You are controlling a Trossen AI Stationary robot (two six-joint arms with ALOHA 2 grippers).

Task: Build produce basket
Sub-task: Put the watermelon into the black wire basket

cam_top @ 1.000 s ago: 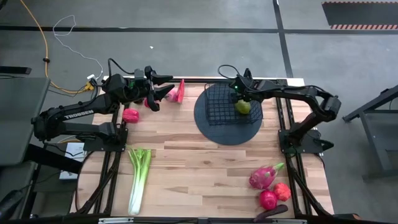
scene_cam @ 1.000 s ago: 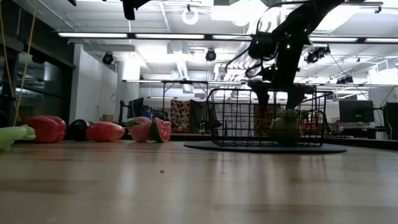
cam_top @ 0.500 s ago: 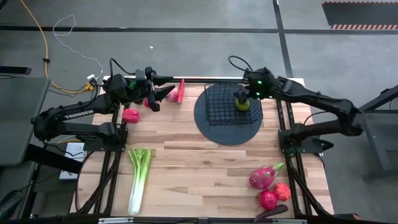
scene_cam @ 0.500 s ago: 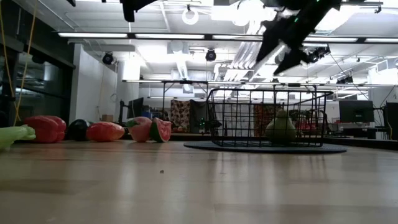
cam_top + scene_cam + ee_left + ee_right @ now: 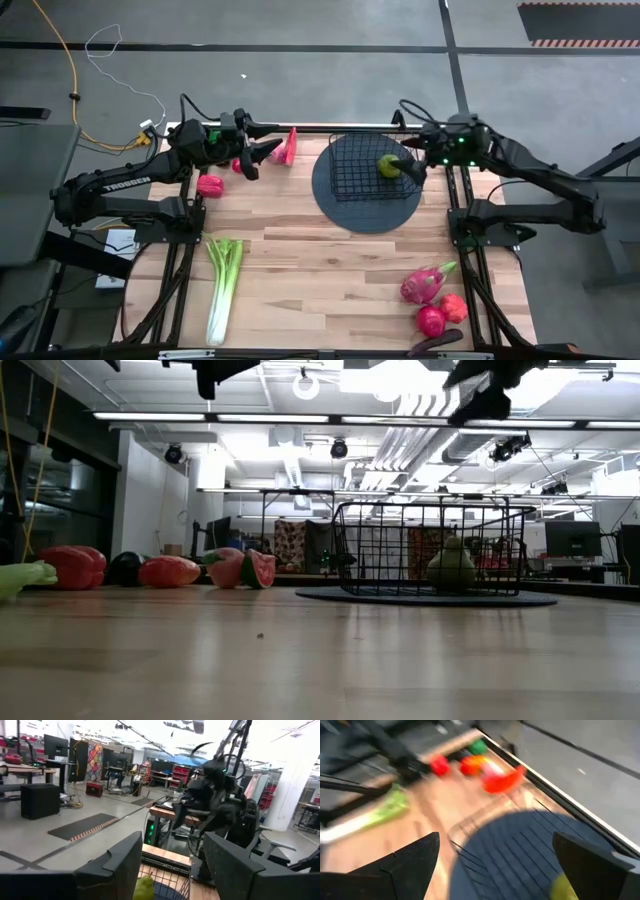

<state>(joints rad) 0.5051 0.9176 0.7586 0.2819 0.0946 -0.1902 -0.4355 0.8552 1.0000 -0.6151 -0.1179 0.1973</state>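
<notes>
The black wire-mesh basket (image 5: 355, 165) stands on its dark round disc base (image 5: 365, 212) at the table's far middle. A green pear (image 5: 388, 165) lies on the basket floor (image 5: 452, 565). My right gripper (image 5: 408, 168) is open and raised over the basket's right side, clear of the pear; its wrist view (image 5: 495, 865) is blurred. My left gripper (image 5: 272, 137) is open and held high near the far left, beside a pink melon slice (image 5: 289, 147). Celery (image 5: 222, 285), a dragon fruit (image 5: 425, 283) and red (image 5: 431, 320) and orange (image 5: 454, 307) pieces lie on the table.
A red pepper (image 5: 210, 185) and another red piece (image 5: 238, 165) lie under the left arm at the far left. A dark eggplant (image 5: 435, 343) lies at the near edge on the right. Bare wood (image 5: 320, 270) spans the table's middle, between celery and dragon fruit.
My right gripper has risen out of the basket and drawn back toward the table's right edge, tipping from pointing down toward level. The green pear it stood around stays on the basket floor. The left arm has kept still.
</notes>
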